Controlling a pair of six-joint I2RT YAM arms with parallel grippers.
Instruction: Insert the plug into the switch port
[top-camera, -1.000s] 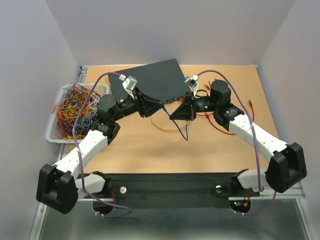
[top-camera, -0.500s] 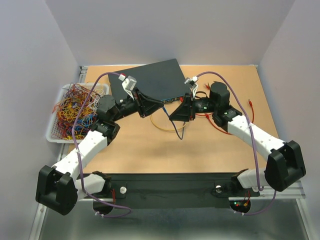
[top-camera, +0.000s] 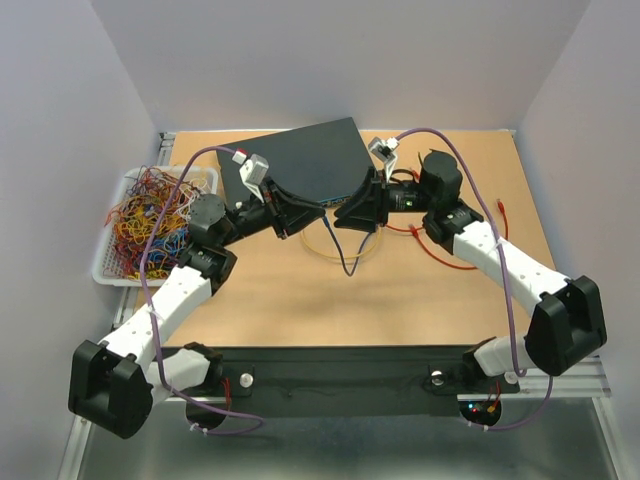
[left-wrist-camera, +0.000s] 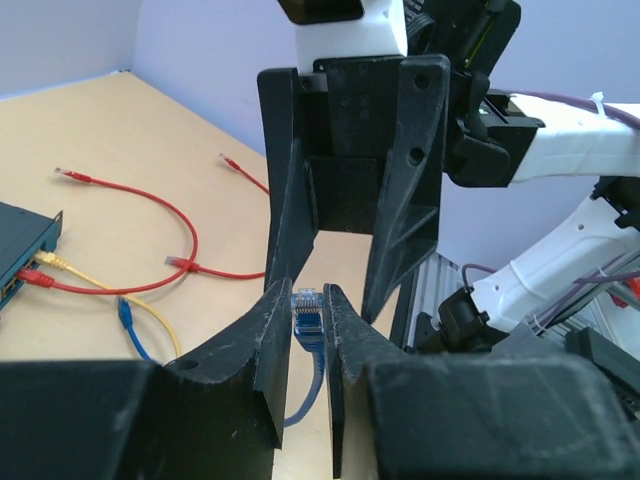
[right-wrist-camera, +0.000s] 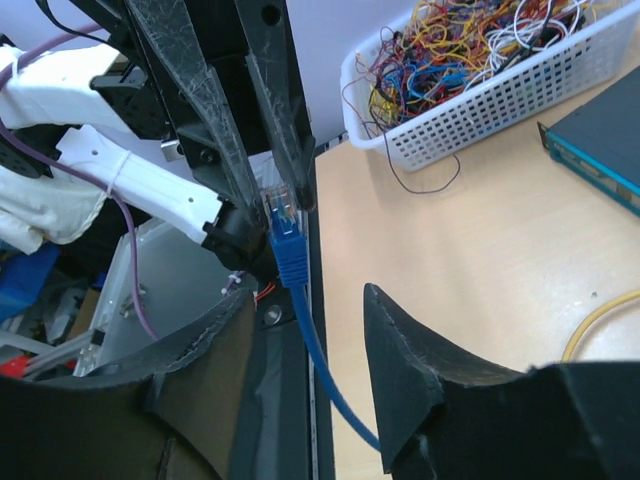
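The blue plug (left-wrist-camera: 306, 318), judged light and rigid on a limp cable (right-wrist-camera: 320, 350), is pinched by its body between the left fingers (left-wrist-camera: 272, 335), just near of the switch (top-camera: 300, 160); the right fingers (right-wrist-camera: 400, 350) are spread, clear of it.

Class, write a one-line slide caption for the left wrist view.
Left tool pinches the blue plug; the switch shows at the frame's left edge.
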